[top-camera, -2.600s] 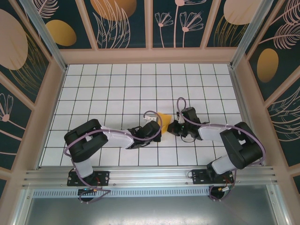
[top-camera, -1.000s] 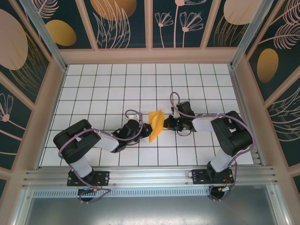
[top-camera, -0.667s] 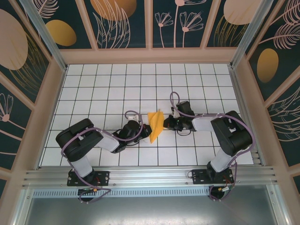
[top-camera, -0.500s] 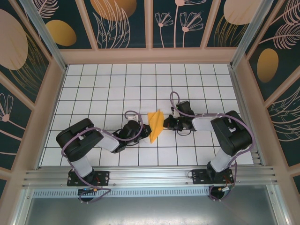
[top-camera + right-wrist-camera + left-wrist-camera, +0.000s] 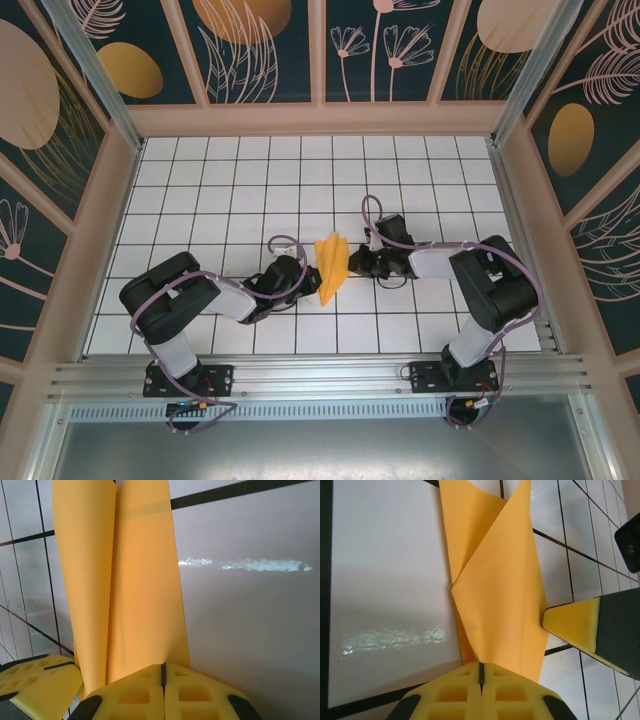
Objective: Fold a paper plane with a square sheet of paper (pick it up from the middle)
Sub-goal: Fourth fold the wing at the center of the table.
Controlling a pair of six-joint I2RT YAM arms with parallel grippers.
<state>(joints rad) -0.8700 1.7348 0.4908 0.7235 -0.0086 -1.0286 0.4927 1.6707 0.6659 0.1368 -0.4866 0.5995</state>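
Note:
The square sheet of paper (image 5: pixel 332 268) is orange-yellow and folded lengthwise into a narrow, pointed, plane-like shape with a centre crease. It is held just above the white tiles between both grippers. My left gripper (image 5: pixel 312 277) is shut on its left edge. In the left wrist view the paper (image 5: pixel 495 580) rises out of my closed left gripper (image 5: pixel 481 667), and one of the right gripper's fingertips (image 5: pixel 572 625) pokes in from the right. My right gripper (image 5: pixel 352 262) is shut on the paper's right edge. In the right wrist view the creased paper (image 5: pixel 130 580) runs up from my closed right gripper (image 5: pixel 163 669).
The white tiled floor (image 5: pixel 240 190) stretches open behind and to both sides of the arms. Patterned walls with wooden frames (image 5: pixel 320 118) close it in. Both arms lie low, their elbows (image 5: pixel 170 290) (image 5: pixel 495 280) out to the sides. The left gripper's yellow fingers (image 5: pixel 35 680) show beside the paper.
Since the oldest frame the grippers have shifted and the paper has gone from a small bunched wedge to a longer pointed shape. Over the last second it has barely moved.

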